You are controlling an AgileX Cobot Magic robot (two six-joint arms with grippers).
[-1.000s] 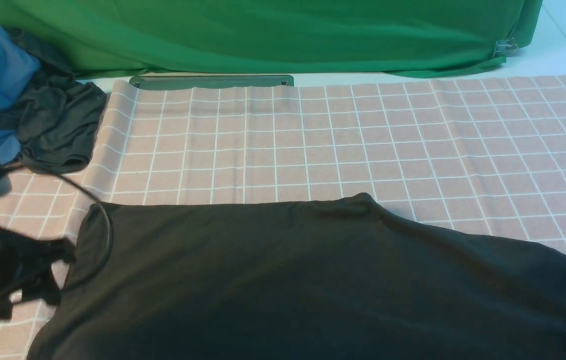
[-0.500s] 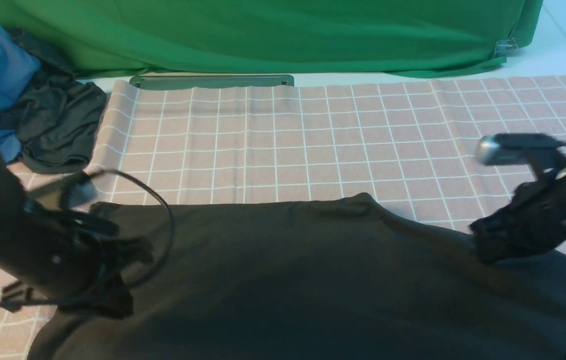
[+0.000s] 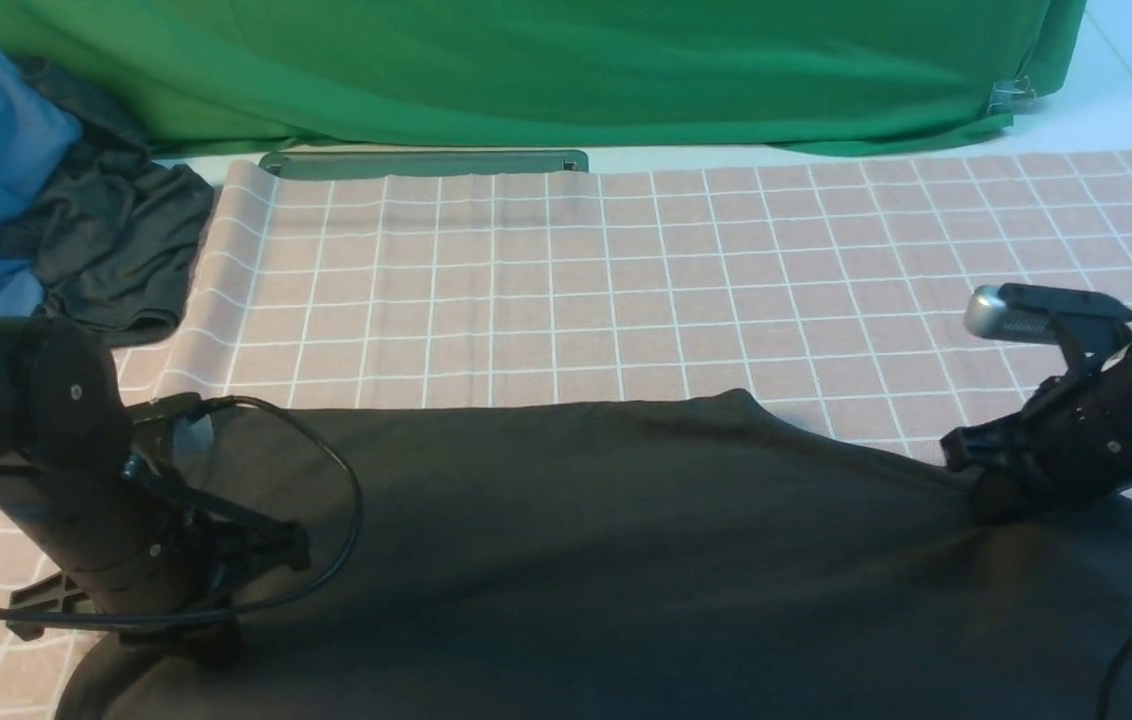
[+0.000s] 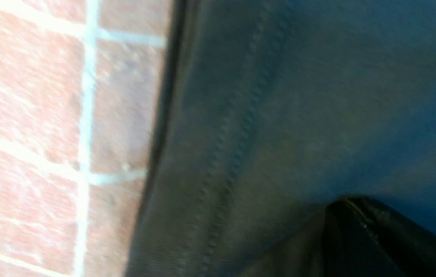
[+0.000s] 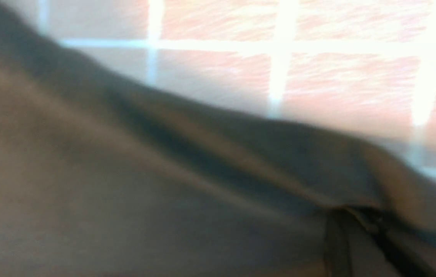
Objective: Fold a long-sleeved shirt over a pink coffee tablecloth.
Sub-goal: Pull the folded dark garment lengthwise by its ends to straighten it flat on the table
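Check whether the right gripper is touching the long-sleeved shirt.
Touching. In the right wrist view the right gripper is shut on a raised pinch of the long-sleeved shirt; no gap shows.

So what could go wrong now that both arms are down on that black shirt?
The long-sleeved shirt seems pinched only near its edges, so the jaws may lose it when lifting. The pink coffee tablecloth lies right beneath and could get caught and dragged up too. A black cable loops over the shirt and might snag it.
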